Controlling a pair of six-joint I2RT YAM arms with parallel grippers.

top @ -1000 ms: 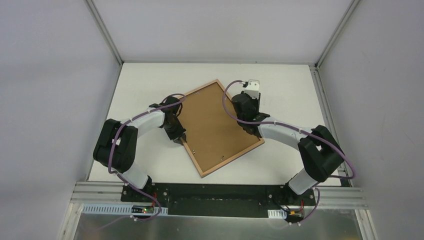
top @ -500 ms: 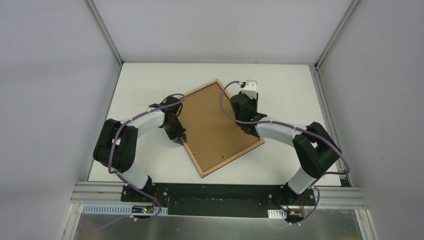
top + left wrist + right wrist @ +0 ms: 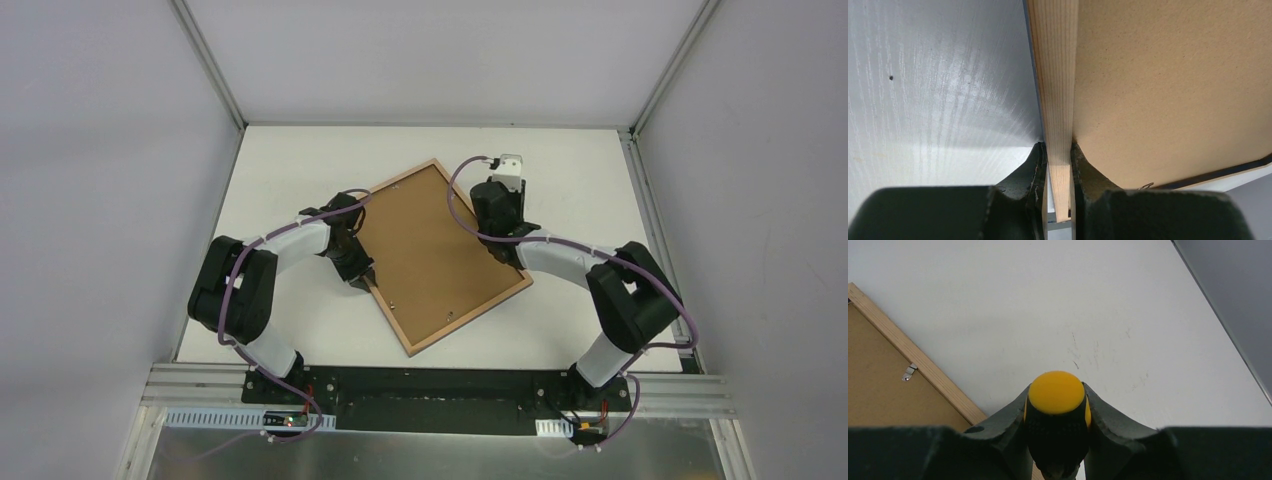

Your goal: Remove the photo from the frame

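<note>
Clamping the frame rim, the left gripper steadies it; the right gripper, clenched on a yellow-capped tool, should pry the clip gently.

My arms are white shells with chunky black joints, purple cables looping along; left hand and right hand black-fingered.

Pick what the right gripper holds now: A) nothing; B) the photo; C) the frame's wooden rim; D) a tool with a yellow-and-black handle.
D: in the right wrist view the right gripper is closed on the yellow-and-black handle, and the frame is not between its fingers.
</note>
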